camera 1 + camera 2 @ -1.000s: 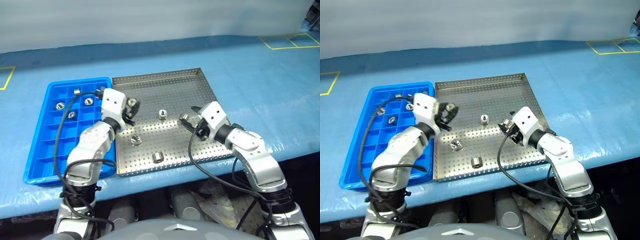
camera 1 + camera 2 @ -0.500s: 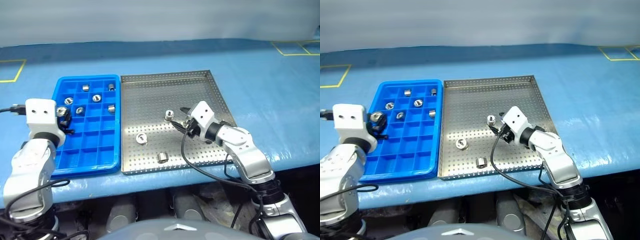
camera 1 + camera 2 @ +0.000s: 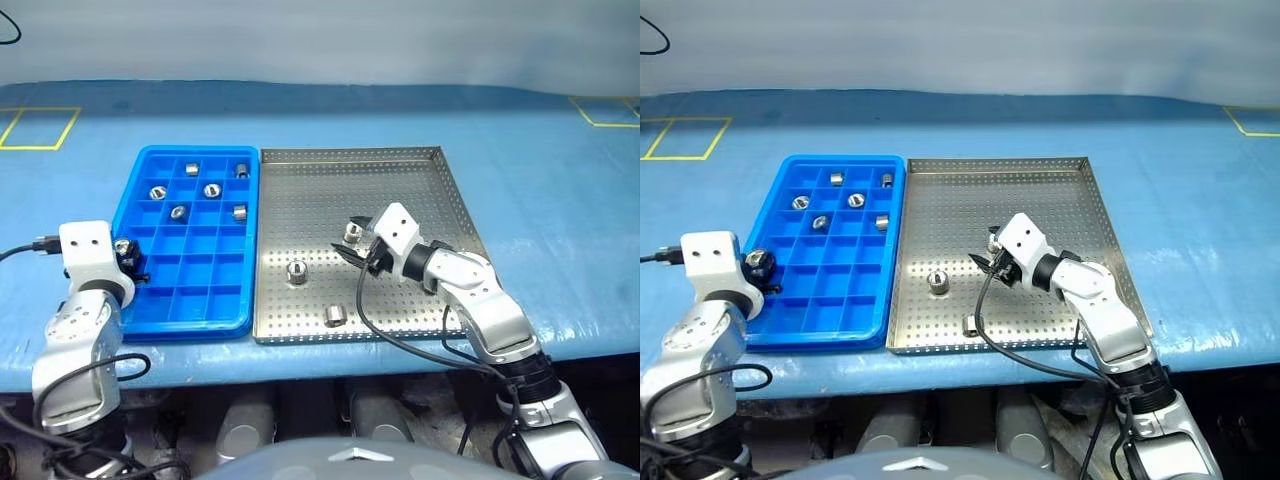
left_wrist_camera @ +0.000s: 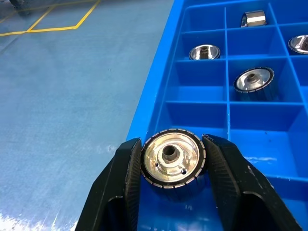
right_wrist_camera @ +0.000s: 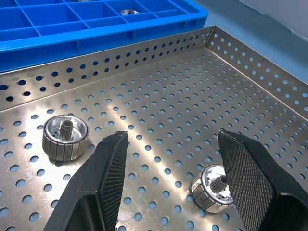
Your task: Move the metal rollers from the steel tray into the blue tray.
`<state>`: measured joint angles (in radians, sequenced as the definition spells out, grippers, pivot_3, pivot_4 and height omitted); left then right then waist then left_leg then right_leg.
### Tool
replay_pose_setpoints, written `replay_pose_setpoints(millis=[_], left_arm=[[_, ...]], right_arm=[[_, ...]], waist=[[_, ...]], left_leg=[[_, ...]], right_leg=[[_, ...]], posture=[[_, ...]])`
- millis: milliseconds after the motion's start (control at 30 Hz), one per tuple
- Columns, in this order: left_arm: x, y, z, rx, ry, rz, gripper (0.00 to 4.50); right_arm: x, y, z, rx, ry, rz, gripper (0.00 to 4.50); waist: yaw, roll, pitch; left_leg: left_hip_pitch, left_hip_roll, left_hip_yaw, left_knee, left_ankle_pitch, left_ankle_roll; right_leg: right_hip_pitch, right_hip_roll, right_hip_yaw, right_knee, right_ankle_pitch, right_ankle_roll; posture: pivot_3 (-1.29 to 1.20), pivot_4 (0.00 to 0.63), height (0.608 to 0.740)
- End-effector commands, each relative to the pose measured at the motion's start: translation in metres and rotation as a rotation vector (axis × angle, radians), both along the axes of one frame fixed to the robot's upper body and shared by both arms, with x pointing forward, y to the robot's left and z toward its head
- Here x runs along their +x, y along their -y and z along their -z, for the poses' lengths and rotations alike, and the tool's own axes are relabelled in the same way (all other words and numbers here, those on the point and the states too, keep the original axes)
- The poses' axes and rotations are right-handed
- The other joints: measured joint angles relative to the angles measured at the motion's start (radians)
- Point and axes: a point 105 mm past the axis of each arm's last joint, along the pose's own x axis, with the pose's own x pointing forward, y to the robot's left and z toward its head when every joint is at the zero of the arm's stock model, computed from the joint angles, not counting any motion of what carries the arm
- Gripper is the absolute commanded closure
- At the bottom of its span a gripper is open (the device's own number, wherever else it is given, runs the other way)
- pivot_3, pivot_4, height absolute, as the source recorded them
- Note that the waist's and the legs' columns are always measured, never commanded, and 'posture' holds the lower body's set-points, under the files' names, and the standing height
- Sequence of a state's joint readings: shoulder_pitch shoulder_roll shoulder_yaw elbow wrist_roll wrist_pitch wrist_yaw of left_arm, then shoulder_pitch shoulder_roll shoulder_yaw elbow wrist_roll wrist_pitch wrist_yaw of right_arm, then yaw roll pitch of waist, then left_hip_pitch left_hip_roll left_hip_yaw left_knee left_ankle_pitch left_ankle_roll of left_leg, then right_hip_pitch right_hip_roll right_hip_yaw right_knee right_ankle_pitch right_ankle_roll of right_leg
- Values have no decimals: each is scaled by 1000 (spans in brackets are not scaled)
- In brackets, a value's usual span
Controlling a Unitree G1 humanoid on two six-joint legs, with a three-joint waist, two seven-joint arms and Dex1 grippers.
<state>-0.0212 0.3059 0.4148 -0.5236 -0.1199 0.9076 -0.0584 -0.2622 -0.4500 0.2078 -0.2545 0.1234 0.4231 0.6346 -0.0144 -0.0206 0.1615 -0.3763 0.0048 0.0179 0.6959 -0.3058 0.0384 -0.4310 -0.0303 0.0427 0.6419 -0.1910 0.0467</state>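
Note:
The blue tray (image 3: 150, 315) lies left of the steel tray (image 3: 400, 160) on the table. Several metal rollers (image 3: 211, 190) sit in its far compartments. My left gripper (image 4: 169, 163) is shut on one roller (image 4: 169, 159), held at the blue tray's left rim (image 4: 149, 103). Four rollers lie on the steel tray: one in the middle (image 3: 296, 271), one near the front rim (image 3: 335, 316), one (image 5: 214, 188) mostly hidden under my right arm, one between the spread fingers of my right gripper (image 5: 173, 139), which is open and low over the perforated floor.
Yellow tape squares mark the pale blue table at the far left (image 3: 40, 125) and far right (image 3: 610, 108). Black cables loop off both wrists. The table's front edge runs just below both trays.
My left arm has swung left with its roller, from the steel tray's left edge across the blue tray to that tray's outer rim. The right gripper edged toward a roller. The camera view shifted.

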Motion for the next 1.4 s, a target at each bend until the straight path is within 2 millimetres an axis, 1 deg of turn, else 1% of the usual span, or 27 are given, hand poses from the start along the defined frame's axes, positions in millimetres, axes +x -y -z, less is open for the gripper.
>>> replay_pose_setpoints(millis=[33,267,433,500,533,567,633,700,767,800,833,900,933,967,1033,1100,1133,1200,1267,1333,1400], left_arm=[[7,1,-13,39,50,10,2754],[11,-7,-4,61,9,-9,2754],[11,-8,0,59,-3,-1,2754],[12,-5,1,56,-6,18,2064],[12,-3,1,55,-3,27,1870],[13,-1,-1,49,4,29,1566],[17,5,-10,11,70,43,952],[21,12,-25,-17,152,70,952],[24,25,-41,-57,235,131,952],[26,39,-52,-106,282,202,952],[27,60,-62,-166,324,308,952],[24,96,-73,-242,342,491,952],[20,121,-71,-256,301,612,952],[17,136,-69,-261,266,687,952],[12,157,-62,-248,197,786,952],[5,182,-42,-221,80,895,952],[1,189,-34,-207,37,930,952],[-5,192,-19,-144,-44,954,952],[-8,187,-7,-87,-102,950,952],[-8,182,-1,-39,-131,937,952],[-6,175,2,31,-156,916,952]], right_arm=[[1,-1,-14,10,61,-9,1364],[1,3,-14,7,63,7,1364],[1,4,-14,6,62,10,1364],[1,4,-14,5,62,9,1364],[1,4,-14,5,62,9,1364],[1,4,-14,5,62,8,1364],[1,4,-14,5,63,9,1364],[1,4,-13,5,63,10,1364],[0,5,-13,3,64,13,1364],[0,7,-13,2,65,17,1364],[0,8,-14,0,66,21,1364],[-1,10,-14,-2,69,27,1364],[-1,12,-14,-5,70,36,1364],[-2,14,-14,-7,71,43,1364],[-3,16,-14,-10,72,52,1364],[-5,20,-14,-11,73,71,1364],[-6,21,-14,-12,73,77,1364],[-8,25,-14,-20,77,91,1364],[-10,29,-14,-22,79,105,1364],[-12,30,-14,-23,77,113,1364],[-13,30,-12,-21,73,116,1364]], waist=[[-1,0,0],[-9,0,0],[-11,0,0],[-11,0,0],[-11,0,0],[-11,0,0],[-11,0,0],[-11,0,0],[-10,0,0],[-10,0,0],[-9,0,0],[-10,-1,0],[-10,-1,0],[-12,0,0],[-23,0,0],[-32,0,0],[-37,0,0],[-53,0,0],[-67,0,0],[-76,0,0],[-79,0,0]], left_leg=[[0,0,0,0,0,0],[0,0,0,0,0,0],[0,0,0,0,0,0],[0,0,0,0,0,0],[0,0,0,0,0,0],[0,0,0,0,0,0],[0,0,0,0,0,0],[0,0,0,0,0,0],[0,1,0,0,0,0],[0,0,0,0,0,0],[0,0,0,0,0,0],[-1,0,0,0,0,0],[-1,0,0,0,0,1],[-1,-1,0,0,-1,1],[-1,-1,0,0,-1,2],[-1,-1,1,0,-1,2],[0,-1,1,0,-1,2],[0,0,2,0,-1,1],[0,0,2,0,-1,1],[0,1,3,0,-1,1],[0,2,2,0,0,0]], right_leg=[[0,0,0,0,1,1],[0,0,0,0,1,2],[0,0,0,0,2,3],[0,0,0,0,1,3],[0,0,0,0,1,2],[0,0,0,0,1,2],[0,0,0,0,1,2],[0,0,0,0,2,3],[0,0,0,0,2,3],[0,-1,-1,0,2,3],[0,-1,-1,0,2,3],[0,-5,-1,-1,2,3],[0,-7,-1,-1,3,4],[0,-7,-1,-1,3,5],[0,-5,-1,-1,3,5],[0,-2,0,-1,3,6],[0,-1,1,-1,3,6],[0,1,2,-1,3,5],[0,2,3,-1,3,5],[-1,4,3,0,2,5],[-1,4,4,0,0,1]], posture=[[-28,150,740],[-40,150,740],[-39,150,740],[-39,150,740],[-39,150,740],[-40,150,740],[-45,150,740],[-47,150,740],[-58,150,740],[-58,150,740],[-73,150,740],[-82,150,740],[-99,150,740],[-99,150,740],[-121,150,740],[-140,150,740],[-146,150,740],[-163,150,740],[-178,150,740],[-183,150,740],[-183,150,740]])
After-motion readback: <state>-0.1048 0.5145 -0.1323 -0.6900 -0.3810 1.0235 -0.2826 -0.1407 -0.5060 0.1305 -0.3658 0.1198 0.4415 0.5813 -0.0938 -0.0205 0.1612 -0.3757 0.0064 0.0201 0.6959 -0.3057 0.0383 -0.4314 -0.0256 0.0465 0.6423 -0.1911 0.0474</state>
